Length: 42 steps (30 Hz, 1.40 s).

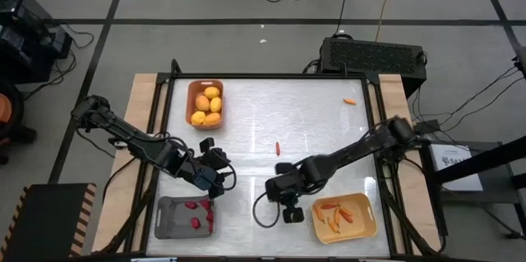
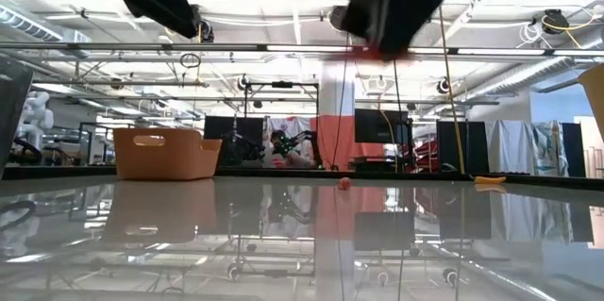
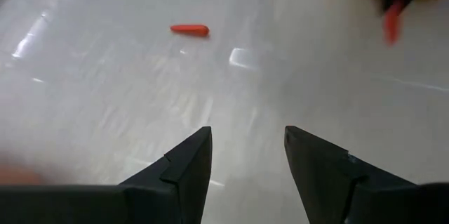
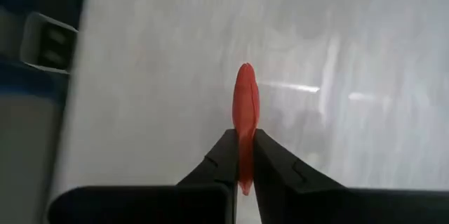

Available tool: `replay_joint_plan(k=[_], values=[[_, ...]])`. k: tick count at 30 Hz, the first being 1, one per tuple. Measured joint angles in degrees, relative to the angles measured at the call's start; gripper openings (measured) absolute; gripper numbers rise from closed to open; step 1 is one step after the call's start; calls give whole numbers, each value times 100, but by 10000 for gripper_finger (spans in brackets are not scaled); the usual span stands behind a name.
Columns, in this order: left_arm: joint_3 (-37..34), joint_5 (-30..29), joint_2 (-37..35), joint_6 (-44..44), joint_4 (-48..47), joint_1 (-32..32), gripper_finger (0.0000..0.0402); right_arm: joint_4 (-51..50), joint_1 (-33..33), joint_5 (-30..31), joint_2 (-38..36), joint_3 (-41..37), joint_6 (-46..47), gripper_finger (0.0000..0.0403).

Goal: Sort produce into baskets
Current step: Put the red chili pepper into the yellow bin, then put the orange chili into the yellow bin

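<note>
While the right gripper (image 4: 242,157) was clamped on a red chilli piece (image 4: 245,108), its fingers (image 4: 217,157) pressed both sides and the piece stuck out past the tips. In the high view this gripper (image 1: 291,210) sat near the table's front edge, between grey basket and yellow basket, just beside the latter.

Left gripper (image 3: 247,155): jaws apart, nothing between them, pointed down at bare tabletop. High view placed it (image 1: 215,181) just above the grey basket (image 1: 165,219), w/ left arm reaching in from the table's left side.

Produce and basket positions (high view):
- Grey basket, front left: several roundish pinkish-red pieces (image 1: 196,222) inside.
- Yellow basket (image 1: 367,227), front right: orange chillies inside.
- Orange-brown basket (image 1: 193,96), back left: lemon-like fruits (image 1: 207,106) inside.
- One loose red piece (image 1: 278,148) lay on the table (image 1: 312,122) approx. mid-table, well apart from all baskets. It also showed in the left wrist view (image 3: 189,29) and low view (image 2: 344,184).
- One loose orange chilli (image 1: 349,101) lay near the back right corner, apart from everything else.

Low view: orange-brown basket (image 2: 165,154) stood at far left of the table; room w/ equipment behind.

No brand, label or legible writing could be read on any item.
</note>
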Motion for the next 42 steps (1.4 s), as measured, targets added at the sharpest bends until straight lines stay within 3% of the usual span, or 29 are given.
replay_joint_plan(k=[8, 19, 30, 36, 42], values=[[0, -151, 0, 300, 59, 239, 187, -1871, 425, -938, -917, 11, 2575, 28], [0, -150, 0, 293, 72, 451, 187, -3150, 1594, -680, -1077, 11, 4428, 29], [0, -150, 0, 286, 79, 451, 187, -3189, 2116, -737, -1061, 11, 5318, 42], [0, -146, 0, 284, 155, 449, 187, -3199, 1969, -1010, -1063, 11, 5402, 90], [0, -141, 0, 245, 232, 449, 187, -3454, 1785, -1009, -1082, 11, 4883, 140]])
